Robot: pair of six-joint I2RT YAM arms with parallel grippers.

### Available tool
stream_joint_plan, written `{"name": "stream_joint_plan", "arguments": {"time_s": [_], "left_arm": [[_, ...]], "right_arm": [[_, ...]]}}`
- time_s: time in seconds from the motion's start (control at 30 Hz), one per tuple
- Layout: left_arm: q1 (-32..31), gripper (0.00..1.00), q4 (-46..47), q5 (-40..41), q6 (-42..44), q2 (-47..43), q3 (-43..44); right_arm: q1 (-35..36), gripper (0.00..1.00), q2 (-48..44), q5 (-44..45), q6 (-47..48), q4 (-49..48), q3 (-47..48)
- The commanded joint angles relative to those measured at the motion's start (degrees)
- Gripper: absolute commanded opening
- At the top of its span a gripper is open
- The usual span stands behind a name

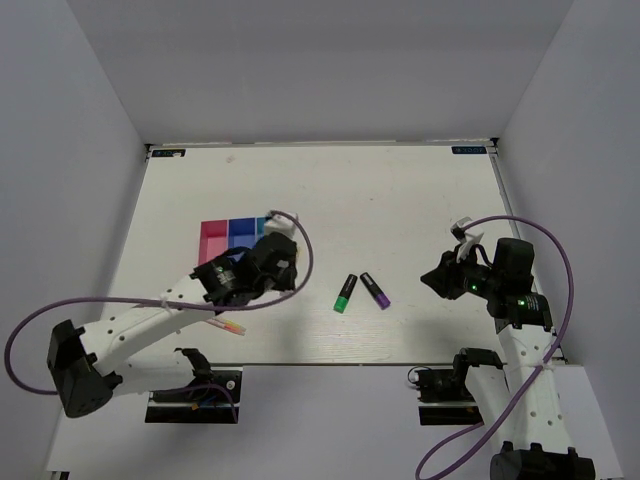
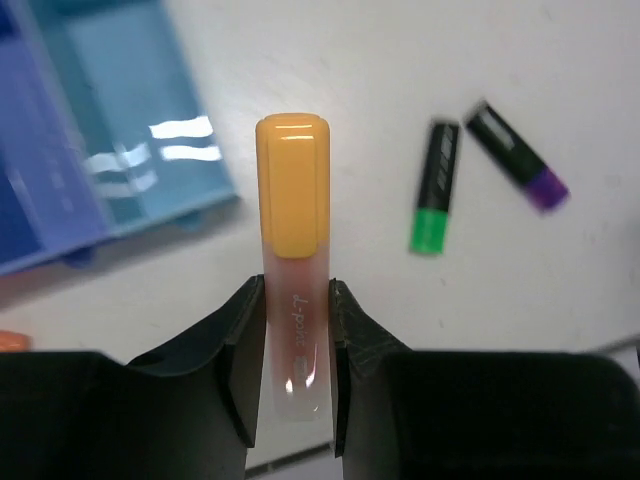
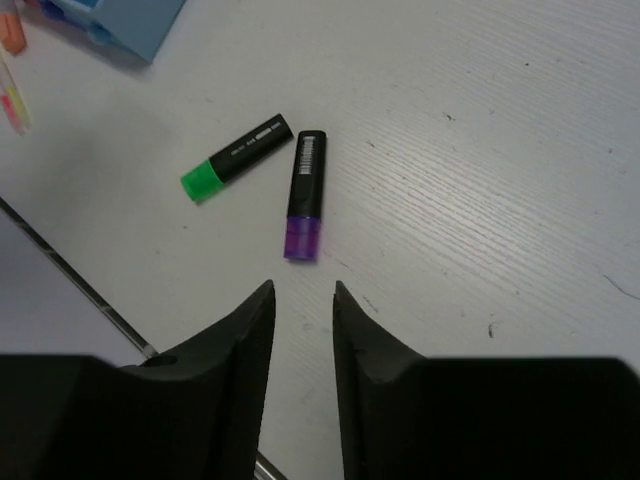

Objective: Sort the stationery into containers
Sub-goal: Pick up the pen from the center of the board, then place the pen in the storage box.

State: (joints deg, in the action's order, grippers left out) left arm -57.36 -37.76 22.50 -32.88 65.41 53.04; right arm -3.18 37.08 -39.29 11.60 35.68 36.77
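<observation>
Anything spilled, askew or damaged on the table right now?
Nothing stands out. The bins sit upright in their row, the green marker and purple marker lie intact on the table, and the left gripper holds the orange-capped marker straight.

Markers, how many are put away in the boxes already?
None that shows: the visible parts of the bins look empty. In hand: the left tool grips an orange-capped marker. Left: the green marker, the purple marker and a thin pen lie on the table.
</observation>
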Motion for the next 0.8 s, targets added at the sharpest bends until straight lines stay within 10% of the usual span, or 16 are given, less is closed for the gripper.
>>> {"name": "stream_joint_plan", "arguments": {"time_s": [0.0, 0.1, 0.3, 0.77], "left_arm": [[8.74, 0.08, -6.62, 1.85, 3.09, -3.0, 3.12], [22.75, 0.02, -6.98, -1.04, 4.14, -3.44, 4.01], [38.52, 0.01, -4.7, -7.54, 9.23, 1.37, 6.37], [48.75, 0.2, -1.53, -10.81, 14.95, 15.18, 6.99]], "right_arm": [[0.37, 0.2, -0.61, -1.23, 0.09, -0.26, 2.08], [0.46, 0.15, -0.34, -1.05, 0.18, -0.35, 1.99], [0.54, 0.36, 0.09, -1.14, 0.27, -0.35, 1.9], [0.89, 0.57, 1.15, -1.58, 0.71, 0.18, 2.16]]}}
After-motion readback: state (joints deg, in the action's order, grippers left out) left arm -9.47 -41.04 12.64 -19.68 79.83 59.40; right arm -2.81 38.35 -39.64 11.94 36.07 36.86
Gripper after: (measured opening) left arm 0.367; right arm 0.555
